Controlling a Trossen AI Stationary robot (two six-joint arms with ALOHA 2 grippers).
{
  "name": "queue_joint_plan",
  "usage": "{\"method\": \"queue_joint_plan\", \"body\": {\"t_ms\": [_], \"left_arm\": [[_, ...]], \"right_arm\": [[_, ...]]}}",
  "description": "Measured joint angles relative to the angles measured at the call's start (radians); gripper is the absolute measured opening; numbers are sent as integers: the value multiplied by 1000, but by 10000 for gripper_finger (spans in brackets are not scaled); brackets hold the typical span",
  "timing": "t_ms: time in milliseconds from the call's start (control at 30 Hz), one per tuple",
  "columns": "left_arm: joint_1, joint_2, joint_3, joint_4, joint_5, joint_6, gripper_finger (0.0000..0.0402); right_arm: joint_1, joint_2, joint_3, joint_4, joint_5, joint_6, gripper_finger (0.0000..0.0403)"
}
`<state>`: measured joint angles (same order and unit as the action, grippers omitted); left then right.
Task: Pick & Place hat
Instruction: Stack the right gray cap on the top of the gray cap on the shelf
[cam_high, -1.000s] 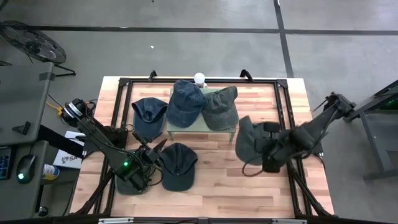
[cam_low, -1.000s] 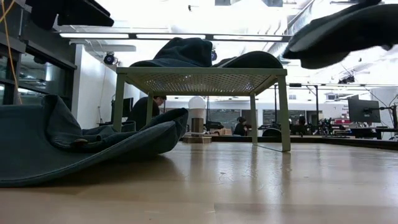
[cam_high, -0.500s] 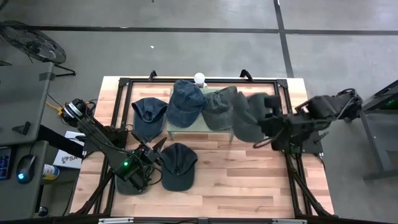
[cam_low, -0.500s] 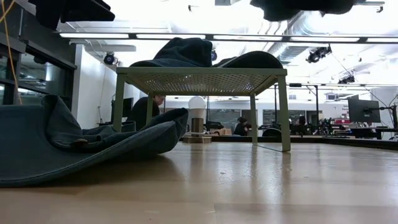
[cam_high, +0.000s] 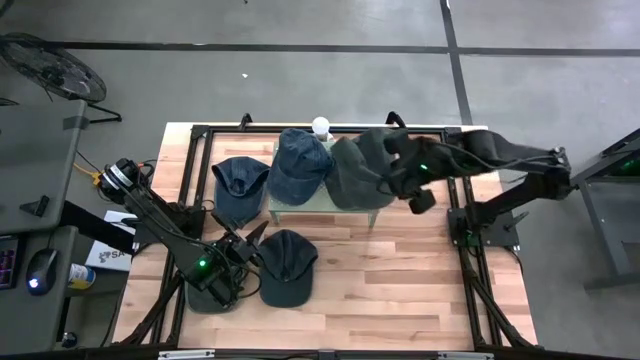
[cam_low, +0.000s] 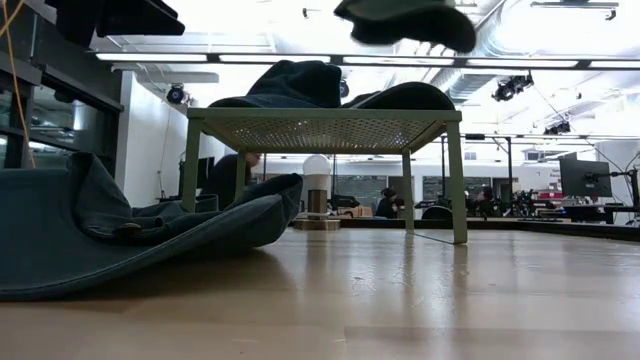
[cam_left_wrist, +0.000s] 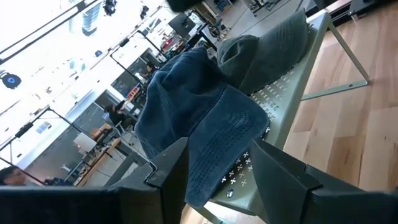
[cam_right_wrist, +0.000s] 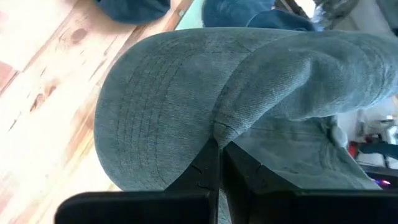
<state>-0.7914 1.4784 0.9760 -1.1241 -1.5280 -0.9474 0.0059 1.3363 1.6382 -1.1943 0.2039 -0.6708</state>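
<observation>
Right claw pinched shut on grey-green cap, held aloft over green rack beside two caps already there. Left claw half-open over left-middle of bench. Risks: thin fabric pinch slipping; crowded rack, brim catching, cap sliding off edge.

Grey concrete floor with dark seams surrounds the wooden table; a fan stands at left, and bright ceiling lights glow overhead
</observation>
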Motion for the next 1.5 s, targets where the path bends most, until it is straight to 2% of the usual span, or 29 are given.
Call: {"method": "queue_joint_plan", "body": {"t_ms": [200, 533, 867, 1500], "left_arm": [[0, 0, 0, 9, 2, -8, 168], [0, 0, 0, 27, 22, -8, 168], [0, 0, 0, 28, 23, -8, 168], [0, 0, 0, 30, 23, -8, 168]], "right_arm": [[-107, 74, -1, 54, -111, -90, 0], [-200, 164, -1, 92, -223, -116, 0], [-229, 215, -1, 73, -254, -108, 0], [-229, 217, -1, 47, -267, -70, 0]]}}
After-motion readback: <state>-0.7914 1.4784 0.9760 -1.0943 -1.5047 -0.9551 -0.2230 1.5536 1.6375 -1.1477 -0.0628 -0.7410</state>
